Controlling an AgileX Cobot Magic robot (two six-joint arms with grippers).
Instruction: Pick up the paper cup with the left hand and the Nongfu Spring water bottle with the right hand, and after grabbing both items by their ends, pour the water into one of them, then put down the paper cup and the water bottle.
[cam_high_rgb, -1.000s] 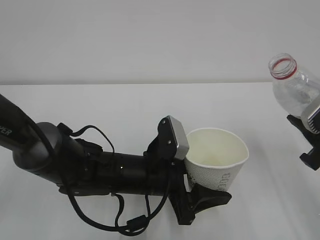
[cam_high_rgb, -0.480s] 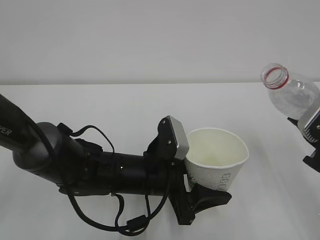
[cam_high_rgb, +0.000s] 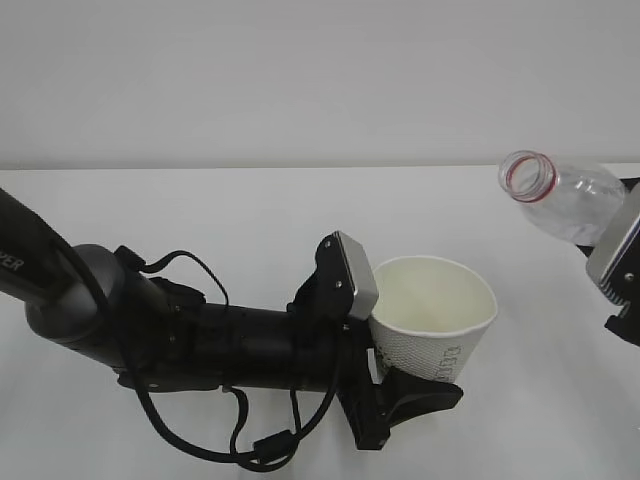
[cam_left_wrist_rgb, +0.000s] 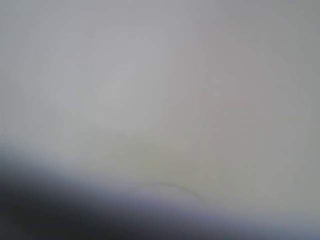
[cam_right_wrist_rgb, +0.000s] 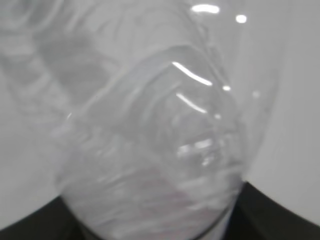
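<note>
Bottle (cam_high_rgb: 565, 205) tipping more than second ago, mouth now swinging left and lower toward cup (cam_high_rgb: 433, 317). Cup and left hand (cam_high_rgb: 385, 345) not shifting at all.

We are holding cup by its lower side, left jaws squeezing it, open top up, just off white table (cam_high_rgb: 200, 210). Right hand (cam_high_rgb: 618, 262) is clamping bottle body at right edge. Bottle mouth not over cup yet, no water showing.

We are thinking: keep bringing mouth over cup middle first, then tip slow, holding cup steady so nothing spills.
</note>
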